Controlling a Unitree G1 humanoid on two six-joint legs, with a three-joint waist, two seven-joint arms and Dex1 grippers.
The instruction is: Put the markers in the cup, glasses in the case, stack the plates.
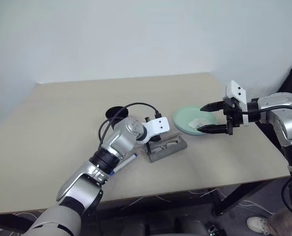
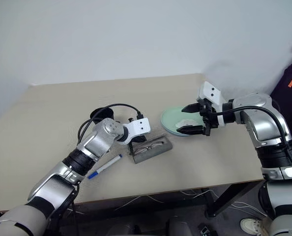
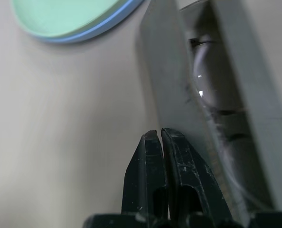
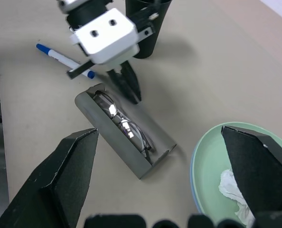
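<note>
The beige table (image 2: 47, 118) carries everything. Toward its right side the mint green plate (image 2: 173, 118) sits stacked on the light blue plate (image 3: 110, 23), a crumpled white tissue (image 2: 188, 121) lying on top. Above them hangs the right gripper (image 2: 194, 119), released, fingers spread wide. The black cup (image 2: 101, 114) stands upright behind the left arm. The grey case (image 2: 151, 150) lies open with the wire-framed glasses (image 4: 124, 124) inside; the left gripper (image 3: 161, 137), clenched and empty, hovers just beside its wall. A blue-capped marker (image 2: 104, 166) lies nearby.
</note>
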